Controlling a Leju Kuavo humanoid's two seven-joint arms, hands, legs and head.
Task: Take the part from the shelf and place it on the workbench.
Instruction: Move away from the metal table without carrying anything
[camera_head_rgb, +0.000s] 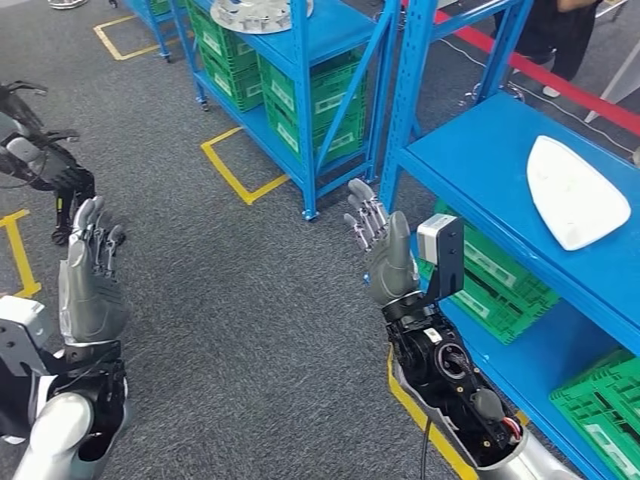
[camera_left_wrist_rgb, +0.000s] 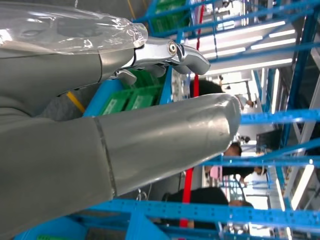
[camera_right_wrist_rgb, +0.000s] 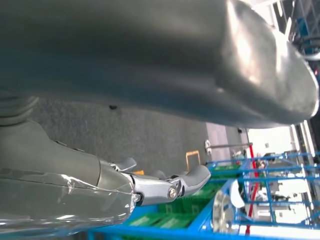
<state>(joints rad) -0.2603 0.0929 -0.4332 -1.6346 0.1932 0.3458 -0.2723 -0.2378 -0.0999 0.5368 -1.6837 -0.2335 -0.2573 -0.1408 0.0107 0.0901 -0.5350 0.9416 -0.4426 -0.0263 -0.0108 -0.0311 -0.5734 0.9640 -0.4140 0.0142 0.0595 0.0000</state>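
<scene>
A white, flat, rounded-triangle part (camera_head_rgb: 573, 193) lies on the top level of the blue shelf (camera_head_rgb: 483, 160) at the right. My right hand (camera_head_rgb: 381, 250) is raised in front of that shelf's left corner post, fingers spread and empty, well left of the part. My left hand (camera_head_rgb: 89, 278) is held up at the far left over the grey floor, fingers apart, holding nothing. The left wrist view has the thumb (camera_left_wrist_rgb: 158, 140) and a metal fingertip (camera_left_wrist_rgb: 177, 52) with nothing between them. The right wrist view likewise has an empty hand (camera_right_wrist_rgb: 166, 185).
Green crates (camera_head_rgb: 490, 285) fill the shelf's lower level. A second blue rack (camera_head_rgb: 302, 60) with green crates and a round metal part (camera_head_rgb: 253, 14) stands farther back. Yellow floor markings (camera_head_rgb: 241, 170) cross the grey carpet. A person (camera_head_rgb: 555, 35) stands behind the shelf.
</scene>
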